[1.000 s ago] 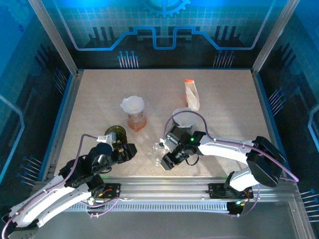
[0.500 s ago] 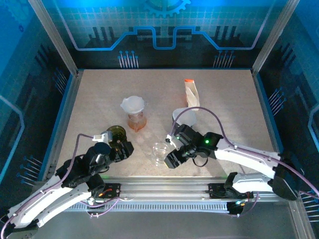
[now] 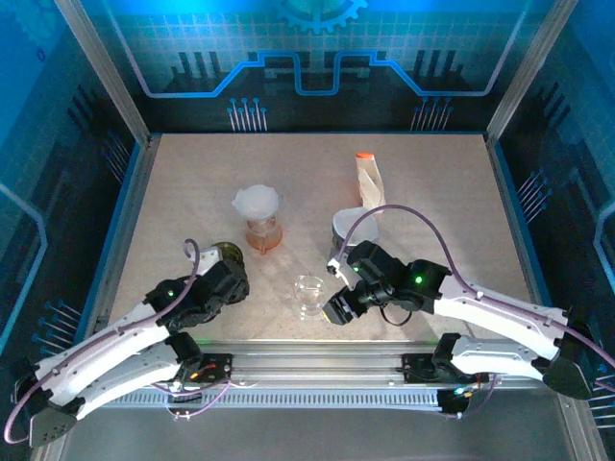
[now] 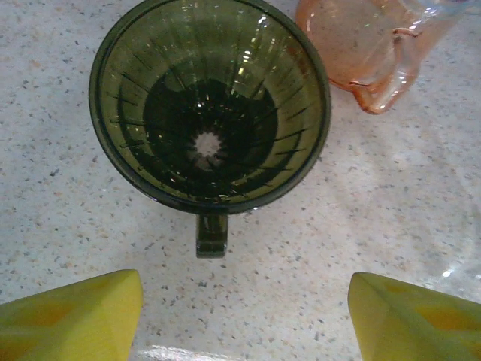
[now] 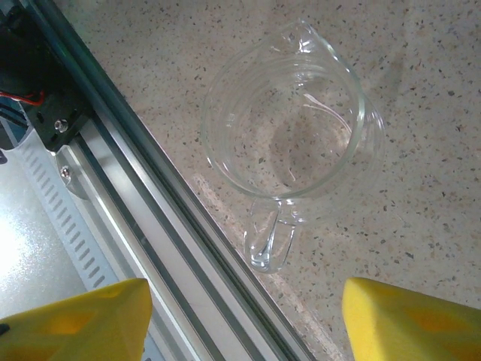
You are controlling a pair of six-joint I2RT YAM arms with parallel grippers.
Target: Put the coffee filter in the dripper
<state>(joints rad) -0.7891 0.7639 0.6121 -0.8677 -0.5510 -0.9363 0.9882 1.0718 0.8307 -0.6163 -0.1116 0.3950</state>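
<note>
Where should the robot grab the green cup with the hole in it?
Probably by its little handle. The dripper sits upright and is wide across, and the handle sticks out toward the left gripper, so come in from that side.

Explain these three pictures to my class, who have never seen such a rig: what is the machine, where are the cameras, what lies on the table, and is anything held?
The machine is a left arm and a right arm bolted to a table, each ending in a two-finger gripper. One camera looks down from above. The other two sit on the wrists, so the yellow shapes are fingertips. The left gripper hovers open by a green glass dripper; the right gripper is open by a clear glass jug. An orange jug carries a white filter, with a bag to its right. Nothing is held.
</note>
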